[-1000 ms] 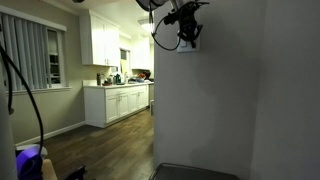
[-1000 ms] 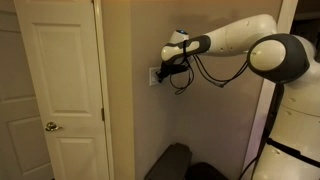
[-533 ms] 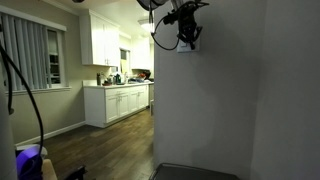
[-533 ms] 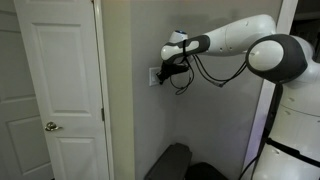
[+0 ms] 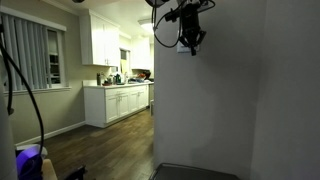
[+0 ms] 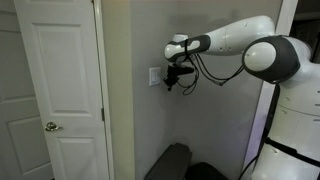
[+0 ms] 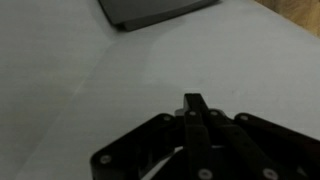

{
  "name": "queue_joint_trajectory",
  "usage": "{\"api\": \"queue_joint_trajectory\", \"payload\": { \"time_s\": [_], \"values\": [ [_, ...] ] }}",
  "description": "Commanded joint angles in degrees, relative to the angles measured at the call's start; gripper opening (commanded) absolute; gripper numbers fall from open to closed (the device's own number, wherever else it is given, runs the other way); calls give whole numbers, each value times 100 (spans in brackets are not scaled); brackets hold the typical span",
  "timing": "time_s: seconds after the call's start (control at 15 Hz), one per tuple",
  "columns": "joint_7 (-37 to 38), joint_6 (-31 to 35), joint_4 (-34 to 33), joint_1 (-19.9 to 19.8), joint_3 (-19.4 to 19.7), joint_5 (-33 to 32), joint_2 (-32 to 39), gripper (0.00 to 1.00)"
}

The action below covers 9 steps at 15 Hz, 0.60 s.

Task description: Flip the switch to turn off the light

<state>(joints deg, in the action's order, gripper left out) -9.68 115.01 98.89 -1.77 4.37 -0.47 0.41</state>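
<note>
The switch (image 6: 154, 77) is a small white upright plate on the grey wall, right of the door frame. My black gripper (image 6: 171, 80) hangs just to its right, fingertips pointing down, a small gap from it. In an exterior view the gripper (image 5: 192, 42) sits high against the wall corner and covers most of the switch. In the wrist view the gripper (image 7: 192, 100) is shut, its fingers pressed together over bare grey wall. The switch is out of that view. I cannot read the toggle's position.
A white panelled door (image 6: 60, 90) stands left of the switch. My white arm (image 6: 240, 35) reaches in from the right. A dark bin stands on the floor below, also showing in the wrist view (image 7: 150, 10). A kitchen with white cabinets (image 5: 118, 103) lies beyond the wall corner.
The gripper has drawn back slightly from the switch plate and dropped a little; more of the plate now shows beside it. The jaws stayed shut.
</note>
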Motion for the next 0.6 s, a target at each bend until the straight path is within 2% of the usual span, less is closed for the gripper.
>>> {"api": "queue_joint_trajectory", "payload": {
  "time_s": [0.0, 0.53],
  "values": [
    [-211, -372, 9, -188, 76, 46, 12, 0],
    [-391, -566, 242, -437, 277, 374, 55, 0]
  ]
}}
